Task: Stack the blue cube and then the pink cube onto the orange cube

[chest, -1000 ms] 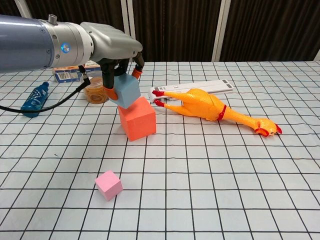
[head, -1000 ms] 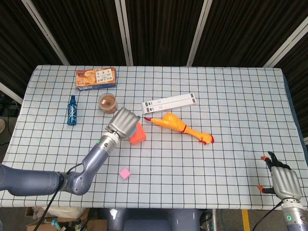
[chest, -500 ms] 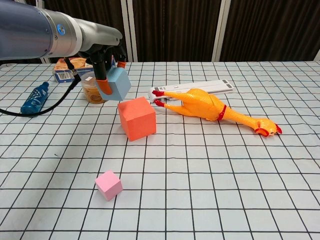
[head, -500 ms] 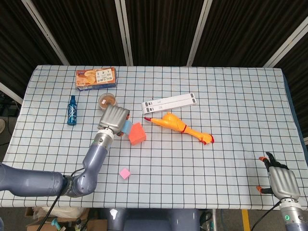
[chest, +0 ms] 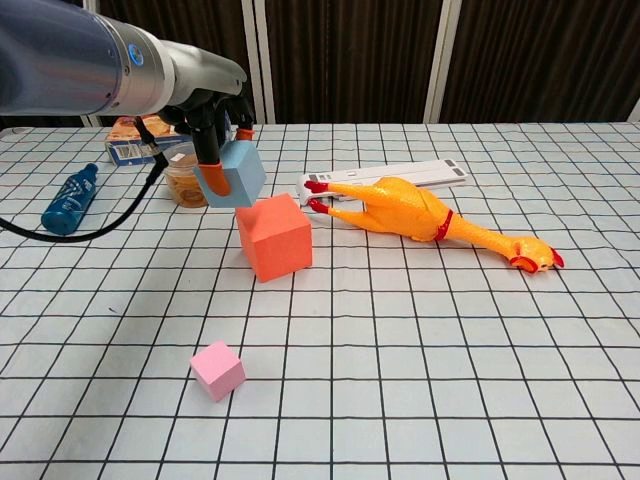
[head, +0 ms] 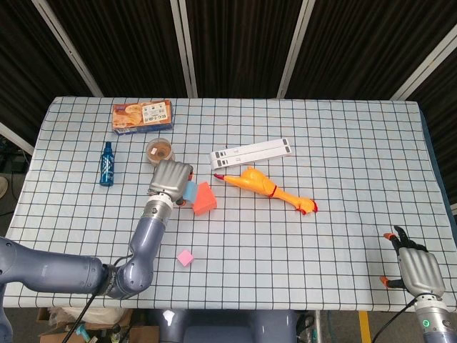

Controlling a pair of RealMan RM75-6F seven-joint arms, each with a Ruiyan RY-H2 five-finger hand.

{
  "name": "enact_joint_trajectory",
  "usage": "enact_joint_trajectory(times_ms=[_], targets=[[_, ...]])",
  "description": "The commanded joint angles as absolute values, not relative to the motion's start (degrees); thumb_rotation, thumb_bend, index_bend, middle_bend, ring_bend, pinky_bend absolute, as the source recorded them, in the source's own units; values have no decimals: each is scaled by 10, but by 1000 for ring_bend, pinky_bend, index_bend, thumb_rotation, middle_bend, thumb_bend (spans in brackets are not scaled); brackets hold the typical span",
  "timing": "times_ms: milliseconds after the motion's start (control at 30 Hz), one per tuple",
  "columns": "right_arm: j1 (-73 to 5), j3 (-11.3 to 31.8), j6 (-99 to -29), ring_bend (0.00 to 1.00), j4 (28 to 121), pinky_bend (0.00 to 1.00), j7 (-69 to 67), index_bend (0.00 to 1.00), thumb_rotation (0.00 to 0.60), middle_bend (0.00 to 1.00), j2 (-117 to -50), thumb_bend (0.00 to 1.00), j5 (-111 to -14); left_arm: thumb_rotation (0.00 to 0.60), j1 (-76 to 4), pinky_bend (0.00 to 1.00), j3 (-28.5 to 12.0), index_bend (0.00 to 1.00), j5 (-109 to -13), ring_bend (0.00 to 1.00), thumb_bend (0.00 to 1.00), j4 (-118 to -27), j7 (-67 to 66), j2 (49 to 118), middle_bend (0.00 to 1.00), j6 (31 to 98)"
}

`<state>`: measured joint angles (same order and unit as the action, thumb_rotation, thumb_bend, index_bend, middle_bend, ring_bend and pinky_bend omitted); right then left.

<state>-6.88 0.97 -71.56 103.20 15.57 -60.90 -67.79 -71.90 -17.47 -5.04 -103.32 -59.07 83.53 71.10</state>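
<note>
Left hand (chest: 215,105) around blue cube (chest: 232,175)

Left arm extends from the lower left of the head view, forearm running up and slightly right across the table to the wrist. Left hand (head: 170,179) faces palm down, back of the hand toward the head camera. In the chest view the left hand (chest: 212,110) enters from the upper left, fingers (chest: 209,178) pointing downward and closed around a load held off the surface. Right hand (head: 418,269) sits at the lower right corner of the head view, above the table near its right edge, fingers apart, nothing held; wrist below it, partly cropped.
</note>
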Motion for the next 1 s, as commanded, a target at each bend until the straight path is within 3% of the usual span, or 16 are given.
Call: enact_joint_trajectory(times_ms=[33, 367, 500, 667, 1000], targets=[[-69, 10, -715, 241, 1033, 264, 155, 210, 600, 69, -608, 122, -678, 600, -724, 1000, -162, 770, -77, 846, 439, -1026, -602, 830, 798, 694], [-71, 9, -712, 241, 1032, 264, 156, 210, 600, 70, -607, 122, -672, 600, -737, 1000, -108, 751, -165, 816, 407, -1003, -624, 814, 774, 608], [-72, 10, -709, 241, 1029, 264, 155, 210, 600, 70, -608, 122, -666, 600, -735, 1000, -78, 742, -276, 813, 401, -972, -609, 821, 772, 578], [-72, 11, -706, 241, 1024, 263, 157, 210, 600, 70, -609, 122, -655, 600, -721, 1000, -60, 734, -372, 801, 382, -936, -555, 821, 763, 543], [-79, 12, -692, 241, 1015, 264, 177, 210, 600, 70, -617, 122, -619, 600, -709, 1000, -39, 729, -457, 781, 343, -897, -471, 800, 741, 466]])
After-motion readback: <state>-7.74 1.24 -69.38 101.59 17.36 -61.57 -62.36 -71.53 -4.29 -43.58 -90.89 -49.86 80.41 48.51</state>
